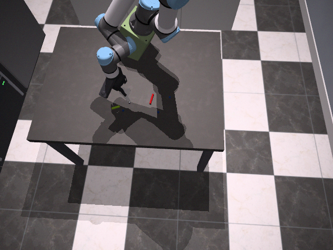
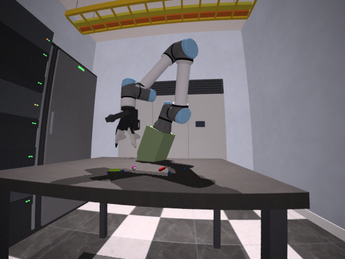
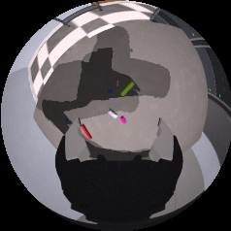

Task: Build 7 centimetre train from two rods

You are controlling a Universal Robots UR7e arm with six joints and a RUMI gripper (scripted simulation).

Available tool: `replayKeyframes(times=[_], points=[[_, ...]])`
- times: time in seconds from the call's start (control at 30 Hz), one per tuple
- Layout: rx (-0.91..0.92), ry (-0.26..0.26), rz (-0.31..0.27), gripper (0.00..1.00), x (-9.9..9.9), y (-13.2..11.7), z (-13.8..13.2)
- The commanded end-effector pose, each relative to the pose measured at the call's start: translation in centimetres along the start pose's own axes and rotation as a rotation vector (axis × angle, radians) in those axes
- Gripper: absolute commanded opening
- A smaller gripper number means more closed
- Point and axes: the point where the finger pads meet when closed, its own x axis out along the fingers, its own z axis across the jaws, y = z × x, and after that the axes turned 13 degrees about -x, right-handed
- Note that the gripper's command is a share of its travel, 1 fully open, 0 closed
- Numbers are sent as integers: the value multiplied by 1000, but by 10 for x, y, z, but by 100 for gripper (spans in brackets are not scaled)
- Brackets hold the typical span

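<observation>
My gripper [image 2: 125, 143] is open and empty. It hangs well above the table, over the left part of the rod group. A lime rod [image 1: 115, 107] lies flat at the left; it also shows in the wrist view [image 3: 127, 88]. A magenta rod [image 3: 123, 119] and a grey rod [image 3: 113, 114] lie close together, end to end, below my fingers. In the top view my gripper [image 1: 118, 89] hides most of them. A red rod [image 1: 151, 99] lies alone to the right. Three small blue rods lie apart: one [image 1: 123, 110] beside the lime rod, two [image 1: 158, 112] [image 1: 169, 96] near the red rod.
The arm's green base block [image 1: 137, 37] stands at the back of the dark table. Dark server cabinets [image 2: 28, 97] stand beyond the table's left side. The arm casts wide shadows over the rods.
</observation>
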Motion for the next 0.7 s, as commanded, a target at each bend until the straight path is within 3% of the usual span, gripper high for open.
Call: replayKeyframes(times=[0.0,0.2,0.67], points=[[-167,-4,8,100,11,-22,-5],[-325,-12,4,100,21,-46,-12],[-482,-19,-2,100,29,-70,-20]])
